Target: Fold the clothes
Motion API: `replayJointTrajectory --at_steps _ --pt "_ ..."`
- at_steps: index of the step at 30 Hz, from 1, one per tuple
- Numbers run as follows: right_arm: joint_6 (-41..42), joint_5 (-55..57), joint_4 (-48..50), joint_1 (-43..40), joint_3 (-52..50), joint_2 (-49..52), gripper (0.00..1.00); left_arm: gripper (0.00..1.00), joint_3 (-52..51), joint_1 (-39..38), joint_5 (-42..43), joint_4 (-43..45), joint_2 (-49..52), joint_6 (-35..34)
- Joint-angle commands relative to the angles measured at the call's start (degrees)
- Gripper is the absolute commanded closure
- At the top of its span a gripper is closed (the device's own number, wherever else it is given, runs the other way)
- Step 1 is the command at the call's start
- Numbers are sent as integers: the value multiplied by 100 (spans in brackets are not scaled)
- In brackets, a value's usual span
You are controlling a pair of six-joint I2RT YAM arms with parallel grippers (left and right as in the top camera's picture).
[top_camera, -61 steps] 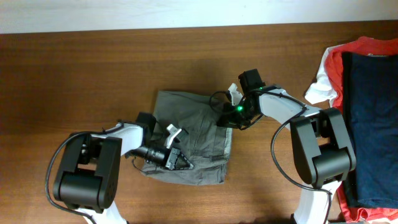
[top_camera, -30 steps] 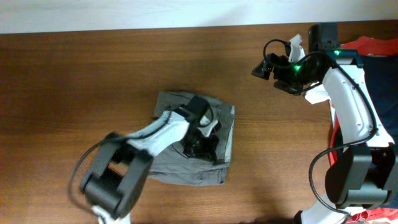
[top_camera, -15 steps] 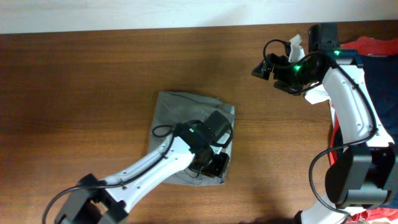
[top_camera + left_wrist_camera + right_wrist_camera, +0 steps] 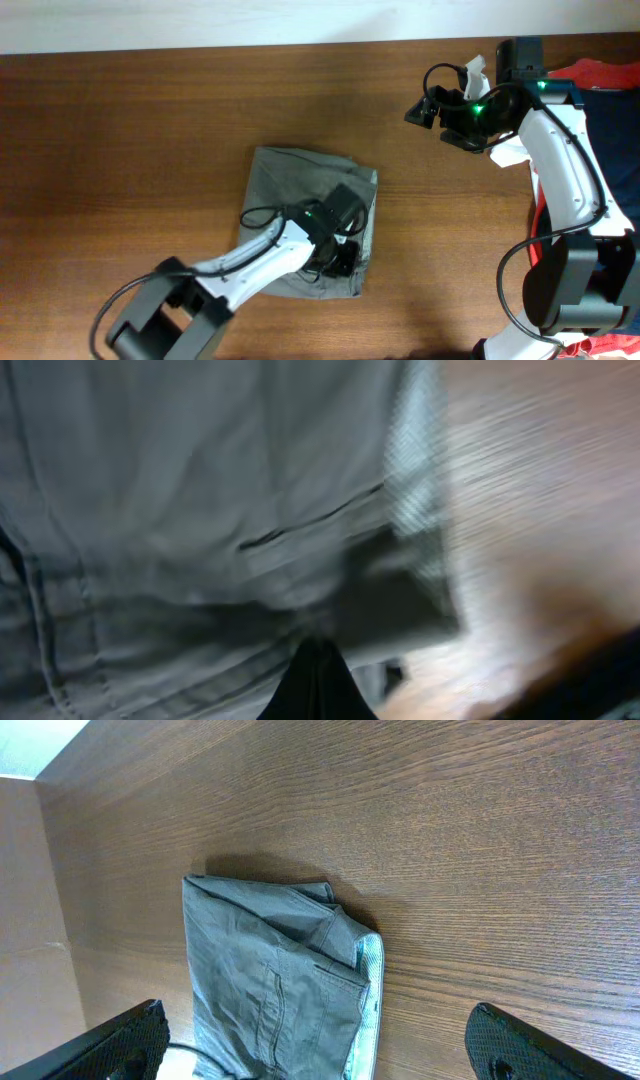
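**Ana:** Where is the grey-olive garment?

**Ben:** On the wooden bench, a little left of the middle, lying flat in a rough rectangle. The right wrist camera shows it too, with a pale inner edge along the side nearest that arm.

**Ana:** And the left arm?

**Ben:** It reaches in from the near edge and lies across the cloth. The left pincer sits low over the garment's near right corner.

**Ana:** Is it gripping the cloth?

**Ben:** I cannot tell. From above it is only a dark block on the fabric. Its own camera is blurred: grey cloth fills the left and middle of the view, with a dark slit that may be a pocket, and one dark tip at the bottom of the picture.

**Ana:** The right side?

**Ben:** The right arm stands well apart from the garment, up by the far right of the bench. The right pincer is spread wide and holds nothing; in its own view the two fingertips sit at opposite lower corners, with the grey garment between them.

**Ana:** Anything else there?

**Ben:** A navy garment lies on a red-orange one at the right edge.
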Motion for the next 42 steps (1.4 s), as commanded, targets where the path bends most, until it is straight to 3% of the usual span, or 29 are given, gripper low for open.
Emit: replayJointTrajectory --at_steps 1,8,12,15,16,17,20,22,23,25,29,32,33,34,37,42 --pt "-20 28 7 -7 9 39 1 100 -361 -55 116 273 509 -168" --pt "-20 28 7 -7 9 39 2 100 -103 -63 48 -83 485 17" --pt "-20 28 7 -7 9 39 1 99 1419 -59 -1456 -1672 -538 52" --pt "-20 28 7 -7 9 39 2 62 1687 52 -2299 -2337 -1086 -131" --pt "-20 28 7 -7 9 39 2 37 1687 216 -2479 -2640 -1095 -306" --pt "-20 28 7 -7 9 39 2 30 1600 586 -2448 -2924 -1091 -411" --pt "-20 28 7 -7 9 39 2 23 1344 1228 -2159 -2957 -1080 -407" --pt "-20 28 7 -7 9 39 2 13 1056 1589 -1985 -2927 -1080 -407" --pt "-20 28 7 -7 9 39 2 4 852 1727 -1985 -2920 -1080 -407" --pt "-20 28 7 -7 9 39 2 2 573 1853 -1985 -2833 -1080 -407" --pt "-20 28 7 -7 9 39 2 10 264 1829 -1196 -2214 -1082 -262" --pt "-20 28 7 -7 9 39 2 37 267 1416 -275 -1530 -1082 -76" --pt "-20 28 9 -7 9 39 2 77 267 1080 -280 -1270 -1082 -76" --pt "-20 28 9 -7 9 39 2 99 264 710 -295 -970 -1082 -76" --pt "-20 28 7 -9 9 39 2 99 264 26 -568 -479 -1029 -142" --pt "-20 28 7 -7 9 39 2 99 264 -752 -63 210 -208 -229"
